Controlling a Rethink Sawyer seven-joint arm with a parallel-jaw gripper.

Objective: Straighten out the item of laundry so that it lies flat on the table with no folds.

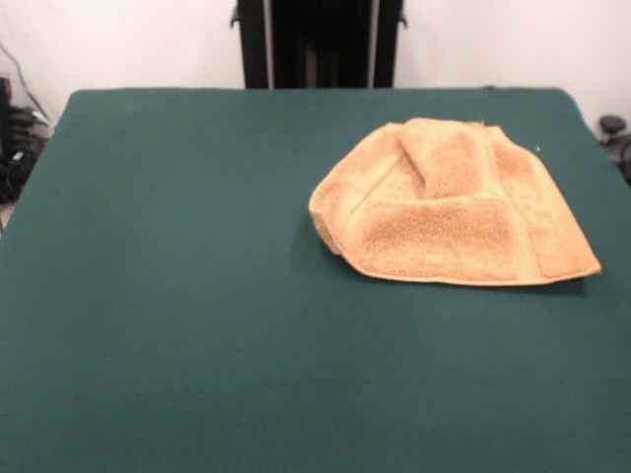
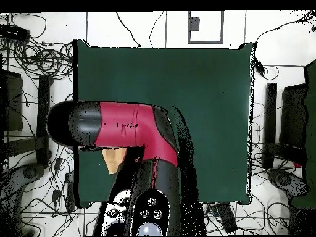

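The item of laundry [image 1: 449, 207] is a tan terry towel lying crumpled on the right half of the green table [image 1: 197, 296]. Its far edge is folded down over the middle and its left side is tucked inward, so woven bands cross the top. Its near edge runs fairly straight to a pointed corner at the right. In the overhead view only a small tan patch of the towel [image 2: 113, 159] shows beneath the red and black arm [image 2: 123, 126], which lies over the table's [image 2: 203, 92] lower left. No gripper shows in either view.
The black pedestal [image 1: 317, 39] stands behind the table's far edge. Cables and equipment [image 1: 15, 138] sit off the left side. In the overhead view, cables [image 2: 37, 58] and dark stands [image 2: 271, 123] ring the table.
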